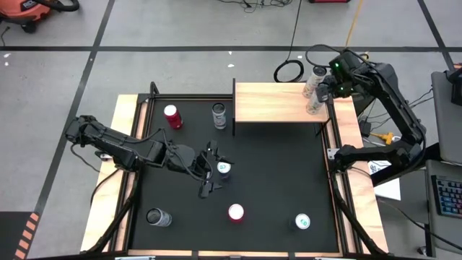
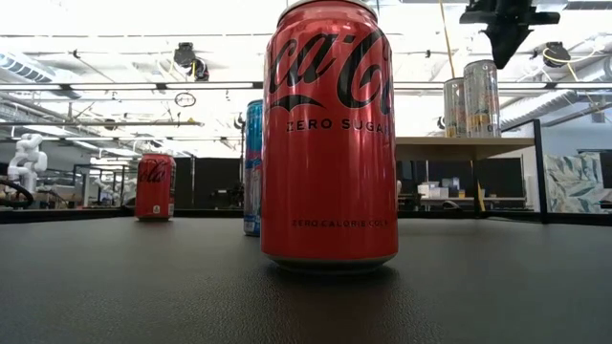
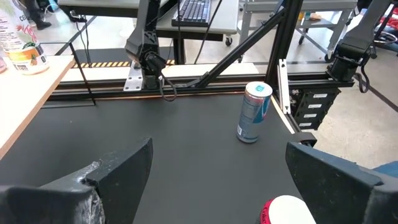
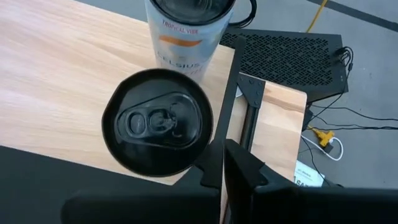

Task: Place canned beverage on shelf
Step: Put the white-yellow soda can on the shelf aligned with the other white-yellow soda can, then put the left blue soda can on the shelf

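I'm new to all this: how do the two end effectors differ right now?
The left end effector is open and low over the black table, beside a blue-topped can. The right end effector is shut, holds nothing, and hangs above two pale cans on the shelf. Both are dark and two-fingered.

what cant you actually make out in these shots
- Blue can, low view: mostly hidden behind the big red can; its label cannot be read.
- Cans on the shelf, high view: the right gripper overlaps the two cans, hiding whether they touch.
- Left gripper, high view: its dark fingers blend into the black table.
- Red-rimmed can top, left wrist view: cut off by the picture's edge.
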Robot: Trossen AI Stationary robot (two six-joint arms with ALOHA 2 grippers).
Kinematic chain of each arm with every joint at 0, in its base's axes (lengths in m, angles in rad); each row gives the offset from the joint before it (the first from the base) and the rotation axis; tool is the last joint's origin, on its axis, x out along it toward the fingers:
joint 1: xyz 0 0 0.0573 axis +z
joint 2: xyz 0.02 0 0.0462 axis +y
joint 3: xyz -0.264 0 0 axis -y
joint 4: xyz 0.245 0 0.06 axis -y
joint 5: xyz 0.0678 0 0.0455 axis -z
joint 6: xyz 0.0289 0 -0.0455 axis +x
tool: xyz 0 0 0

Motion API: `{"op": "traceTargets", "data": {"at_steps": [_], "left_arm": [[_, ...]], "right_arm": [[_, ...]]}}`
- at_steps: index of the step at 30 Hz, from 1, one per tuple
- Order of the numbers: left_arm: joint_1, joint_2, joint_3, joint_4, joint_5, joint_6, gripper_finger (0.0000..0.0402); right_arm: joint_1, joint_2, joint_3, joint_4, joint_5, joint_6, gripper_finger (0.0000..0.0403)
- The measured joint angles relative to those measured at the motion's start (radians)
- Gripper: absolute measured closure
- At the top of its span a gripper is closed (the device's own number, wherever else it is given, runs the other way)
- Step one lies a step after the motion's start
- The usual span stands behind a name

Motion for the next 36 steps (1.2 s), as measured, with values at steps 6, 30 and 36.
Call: {"op": "traceTargets", "data": {"at_steps": [6,30,36], "left_arm": [[0.000,0.000,0.000,0.000,0.000,0.000,0.0030],[0.000,0.000,-0.001,0.033,-0.038,0.005,0.0030],[0.000,0.000,-0.001,0.027,-0.022,0.009,0.0030]], "right_arm": [[0.000,0.000,0.000,0.000,-0.049,-0.002,0.0403],[0.001,-0.133,0.000,0.003,-0.049,0.006,0.0403],[0.001,-0.205,0.000,0.010,-0.049,-0.013,0.0403]]}}
